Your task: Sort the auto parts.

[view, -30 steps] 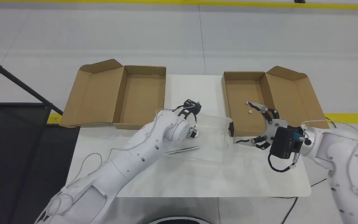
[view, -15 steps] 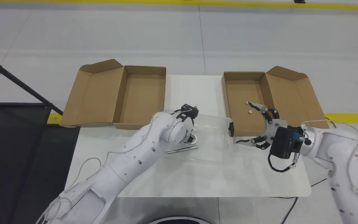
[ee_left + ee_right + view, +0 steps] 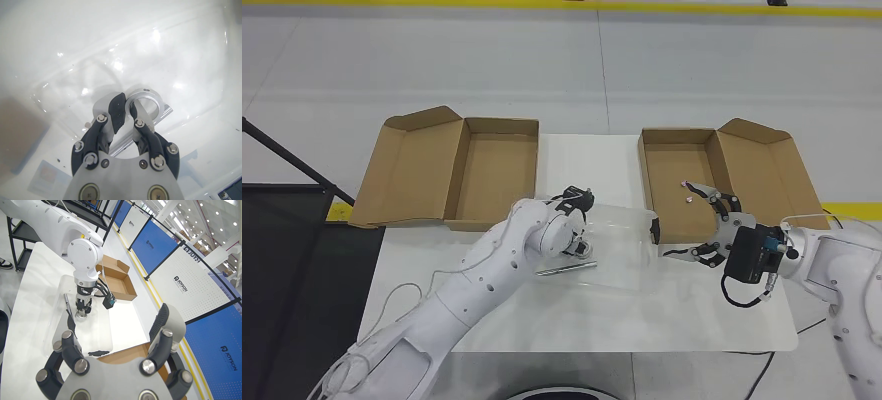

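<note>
Ring (image 3: 151,95): bare machined metal, a short thick-walled collar with a small hole in its rim. It lay flat in the clear tray (image 3: 642,275) at mid-tabletop (image 3: 722,320), between the left box (image 3: 492,180) and the right box (image 3: 674,170). Left gripper (image 3: 126,107) pointed down at a slant over it, jaws clenched on the ring's wall, one pad (image 3: 117,110) outside and the other finger inside the bore.

We judged the ring stiff, fairly heavy for its size, and slick. The wall pinch looked the sound hold. But the pad bore on a curved, polished face, so a light squeeze could let the ring swivel or slide.

A thin metal bar (image 3: 166,111) lay just beside the ring. We could not tell whether they touched, so a lift might nudge it.

Right gripper (image 3: 682,220) hung at the near edge of the right box, jaws spread wide, holding nothing.
</note>
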Controlling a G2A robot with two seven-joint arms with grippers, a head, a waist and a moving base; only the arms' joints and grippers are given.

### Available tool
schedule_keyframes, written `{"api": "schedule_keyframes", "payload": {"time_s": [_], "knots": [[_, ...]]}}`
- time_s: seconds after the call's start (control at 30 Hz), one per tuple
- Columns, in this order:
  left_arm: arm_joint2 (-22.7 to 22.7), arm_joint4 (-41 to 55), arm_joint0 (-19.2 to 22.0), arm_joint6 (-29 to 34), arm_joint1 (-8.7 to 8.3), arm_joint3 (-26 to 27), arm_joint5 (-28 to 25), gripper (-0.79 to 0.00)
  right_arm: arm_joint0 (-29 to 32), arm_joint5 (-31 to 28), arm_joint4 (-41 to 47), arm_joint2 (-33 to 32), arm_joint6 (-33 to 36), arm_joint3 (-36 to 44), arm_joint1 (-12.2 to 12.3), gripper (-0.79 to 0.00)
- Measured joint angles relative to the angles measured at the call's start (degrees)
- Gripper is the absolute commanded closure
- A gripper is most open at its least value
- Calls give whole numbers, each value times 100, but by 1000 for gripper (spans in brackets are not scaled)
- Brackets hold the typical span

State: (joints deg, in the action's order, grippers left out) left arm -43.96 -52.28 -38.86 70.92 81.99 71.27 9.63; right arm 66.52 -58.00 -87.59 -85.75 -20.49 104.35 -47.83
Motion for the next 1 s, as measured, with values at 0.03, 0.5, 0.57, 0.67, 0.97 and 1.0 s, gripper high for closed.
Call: {"api": "schedule_keyframes", "payload": {"time_s": [0.03,0.5,0.57,0.67,0.97,1.0], "knots": [[-29,-24,-23,1,-10,45,9,0,0,0,0,0,0,0,0,-785],[-659,-634,-713,-59,-250,1547,150,0,0,0,0,0,0,0,0,-785],[-850,-719,-889,-126,-304,1904,167,0,0,0,0,0,0,0,0,-785],[-1220,-803,-1217,-292,-394,2461,204,0,0,0,0,0,0,0,0,-785],[-1679,-751,-1632,-477,-483,3012,176,0,0,0,0,0,0,0,0,-785],[-1679,-751,-1632,-477,-483,3012,176,0,0,0,0,0,0,0,0,-785]]}}
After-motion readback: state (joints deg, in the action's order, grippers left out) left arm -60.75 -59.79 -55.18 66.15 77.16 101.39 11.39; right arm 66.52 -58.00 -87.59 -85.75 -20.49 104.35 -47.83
